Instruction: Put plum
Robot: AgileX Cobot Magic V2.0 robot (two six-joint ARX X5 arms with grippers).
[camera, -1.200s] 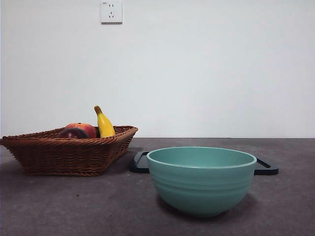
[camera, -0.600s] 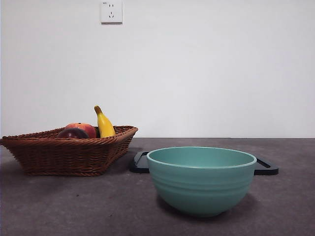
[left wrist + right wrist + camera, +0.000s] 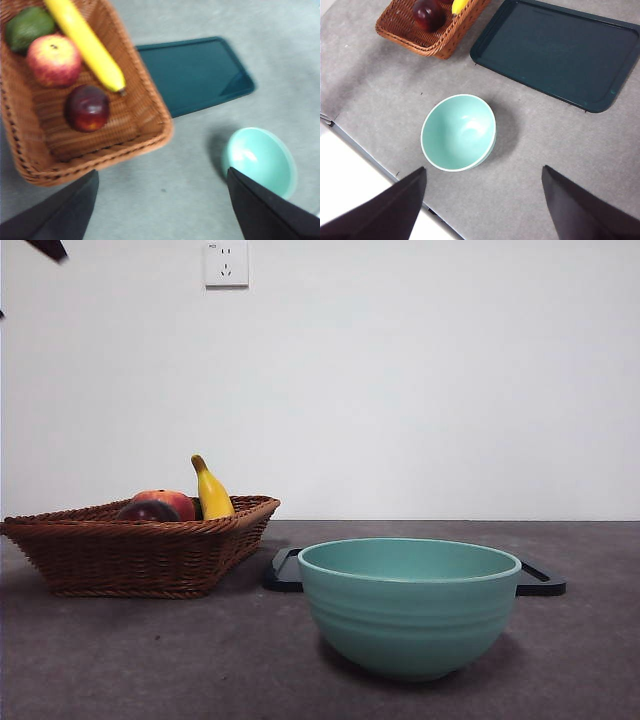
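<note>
The plum (image 3: pixel 88 107) is dark maroon and glossy. It lies in the brown wicker basket (image 3: pixel 150 135), beside a red-orange apple (image 3: pixel 54 60) and a yellow banana (image 3: pixel 85 42). In the front view only the plum's top (image 3: pixel 148 511) shows over the basket rim (image 3: pixel 140 555). It also shows in the right wrist view (image 3: pixel 428 14). My left gripper (image 3: pixel 165 210) is open and empty, high above the table beside the basket. My right gripper (image 3: pixel 482 200) is open and empty, high above the table.
A dark green tray (image 3: pixel 195 75) lies flat behind the teal bowl (image 3: pixel 410 605), right of the basket. A green avocado (image 3: pixel 29 26) lies in the basket's far corner. The table edge (image 3: pixel 365 150) runs near the bowl. A black arm tip (image 3: pixel 48 248) shows at the front view's top left.
A black arm tip has come into the top left corner of the front view. The fruit, basket, bowl and tray have not moved.
</note>
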